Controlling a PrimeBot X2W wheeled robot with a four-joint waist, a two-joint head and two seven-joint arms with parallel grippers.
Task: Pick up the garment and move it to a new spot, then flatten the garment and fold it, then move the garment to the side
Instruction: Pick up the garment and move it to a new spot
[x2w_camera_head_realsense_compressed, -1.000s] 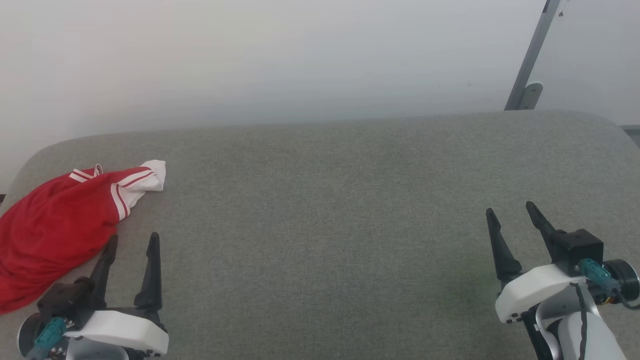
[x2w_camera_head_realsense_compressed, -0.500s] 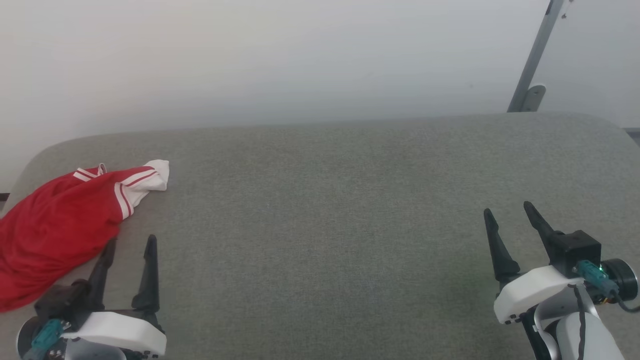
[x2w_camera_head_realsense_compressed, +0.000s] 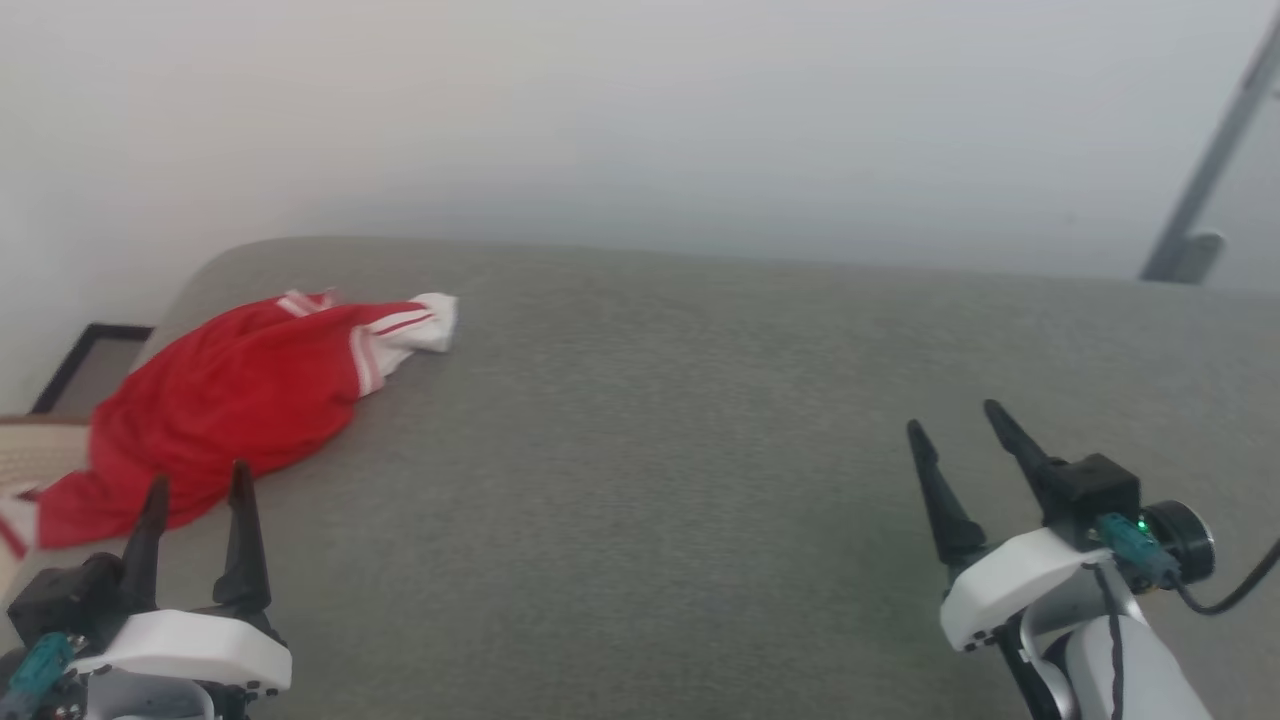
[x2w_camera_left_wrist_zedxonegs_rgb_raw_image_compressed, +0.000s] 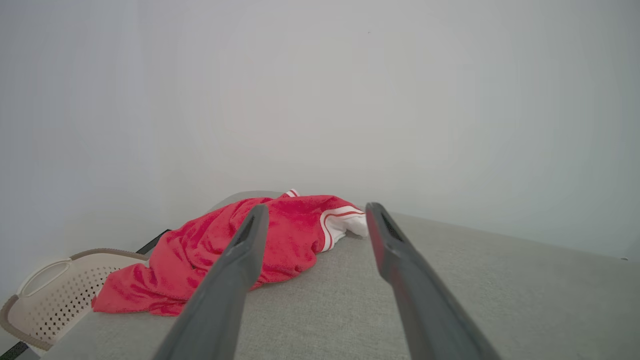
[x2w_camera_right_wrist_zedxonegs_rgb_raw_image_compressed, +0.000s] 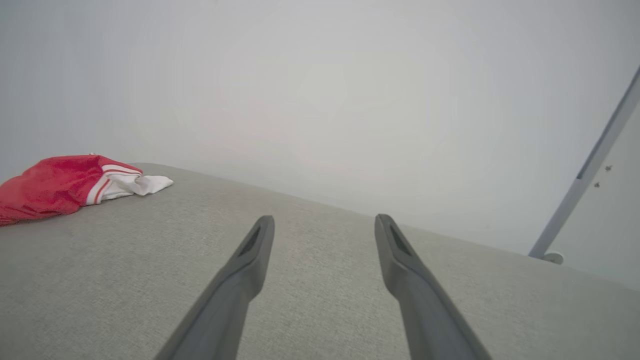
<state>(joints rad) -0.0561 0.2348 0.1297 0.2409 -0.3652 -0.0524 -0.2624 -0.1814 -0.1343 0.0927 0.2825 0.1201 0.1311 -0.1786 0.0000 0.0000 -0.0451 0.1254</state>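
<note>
Keeping left gripper (x2w_camera_head_realsense_compressed: 198, 478) spread wide and empty, pointing at the garment (x2w_camera_head_realsense_compressed: 250, 385) crumpled at the grey surface's (x2w_camera_head_realsense_compressed: 650, 450) far-left corner. Swinging the view leftward, bringing it inward, readying the pick-up. Holding right gripper (x2w_camera_head_realsense_compressed: 955, 420) open, empty, well apart.

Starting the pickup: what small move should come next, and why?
Probably ease the left gripper forward onto the garment: its jaws stand open just short of the crumpled cloth, while the right gripper, also open, sits far across the grey surface.
</note>
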